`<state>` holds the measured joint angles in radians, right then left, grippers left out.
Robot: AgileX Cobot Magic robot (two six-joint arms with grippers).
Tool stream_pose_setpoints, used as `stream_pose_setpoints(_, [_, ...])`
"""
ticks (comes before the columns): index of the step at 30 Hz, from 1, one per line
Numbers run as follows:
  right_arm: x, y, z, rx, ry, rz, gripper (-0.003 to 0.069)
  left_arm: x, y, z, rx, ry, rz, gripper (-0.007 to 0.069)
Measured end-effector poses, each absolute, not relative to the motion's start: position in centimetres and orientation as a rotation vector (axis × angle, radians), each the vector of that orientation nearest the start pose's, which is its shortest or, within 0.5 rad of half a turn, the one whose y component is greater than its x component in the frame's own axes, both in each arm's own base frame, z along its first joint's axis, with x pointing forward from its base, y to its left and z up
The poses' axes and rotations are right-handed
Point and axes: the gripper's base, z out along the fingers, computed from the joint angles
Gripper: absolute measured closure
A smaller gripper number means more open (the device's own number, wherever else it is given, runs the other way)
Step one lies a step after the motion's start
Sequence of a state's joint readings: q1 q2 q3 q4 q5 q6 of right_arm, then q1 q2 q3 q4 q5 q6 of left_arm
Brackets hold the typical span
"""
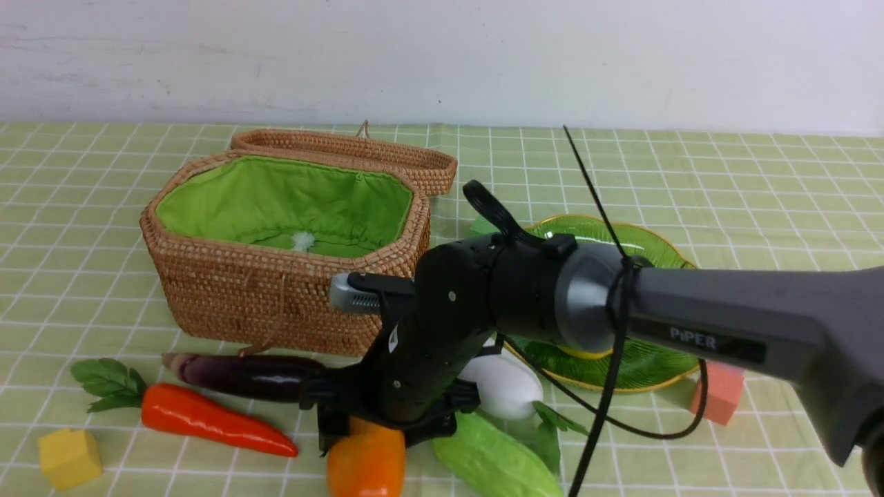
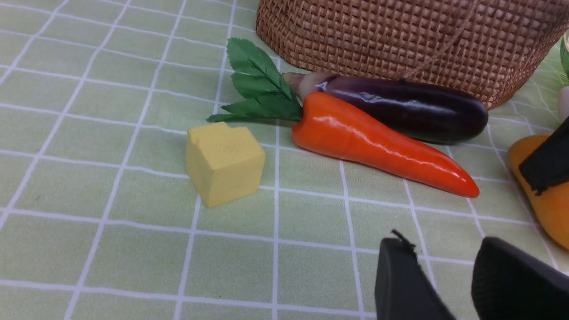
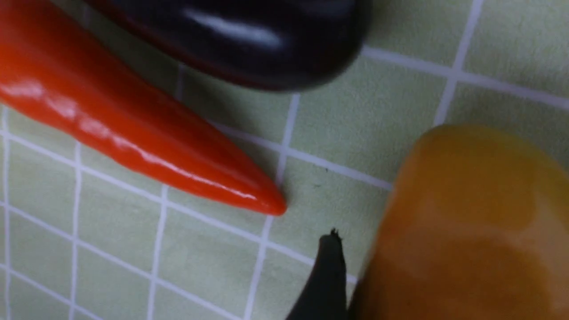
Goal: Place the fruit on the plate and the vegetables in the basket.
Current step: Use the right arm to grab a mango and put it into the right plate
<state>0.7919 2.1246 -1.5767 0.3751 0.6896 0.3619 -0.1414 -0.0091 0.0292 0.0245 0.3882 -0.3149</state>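
Straddling the mango (image 1: 366, 462) on the cloth (image 1: 690, 172) by the carrot (image 1: 207, 417) tip, your right gripper (image 1: 383, 424) shows no clear pinch, so you cannot tell if you hold it; next, close firmly and lift toward the plate (image 1: 656, 238).

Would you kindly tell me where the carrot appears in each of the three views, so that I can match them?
Front view: the carrot lies lower left, nearer the robot than the basket.
Left wrist view: the carrot is mid-frame, between the yellow cube and the eggplant.
Right wrist view: only the carrot's pointed end shows, aimed towards the mango.
Shared landmark: the eggplant, lying alongside the carrot in all three.
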Motion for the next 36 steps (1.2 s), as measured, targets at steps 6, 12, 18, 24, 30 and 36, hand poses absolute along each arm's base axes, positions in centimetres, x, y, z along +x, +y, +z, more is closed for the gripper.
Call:
stream_pose_setpoints(6, [30.3,34.0,17.2,-0.355,2.849,0.71,0.0104,5.2,-0.7,16.9,-0.15,1.896,-0.286,0.0386])
stream_pose_setpoints(12, [29.9,33.7,19.1,-0.465,2.805,0.725,0.0104,5.2,-0.7,16.9,-0.15,1.896,-0.286,0.0386])
stream_pose_setpoints(18, [30.2,31.5,25.2,-0.492,2.648,0.775,0.0104,5.2,-0.7,16.9,-0.15,1.896,-0.286,0.0386])
stream_pose_setpoints(24, [33.6,24.4,31.1,-0.37,2.458,0.68,0.0104,5.2,-0.7,16.9,-0.15,1.896,-0.286,0.0386])
stream_pose_setpoints(30, [37.8,18.0,30.7,-0.194,2.431,0.527,0.0104,5.2,-0.7,16.9,-0.15,1.896,-0.286,0.0386])
stream_pose_setpoints(36, [41.0,14.6,26.1,0.003,2.541,0.47,0.0104,5.2,-0.7,16.9,-0.15,1.896,-0.286,0.0386])
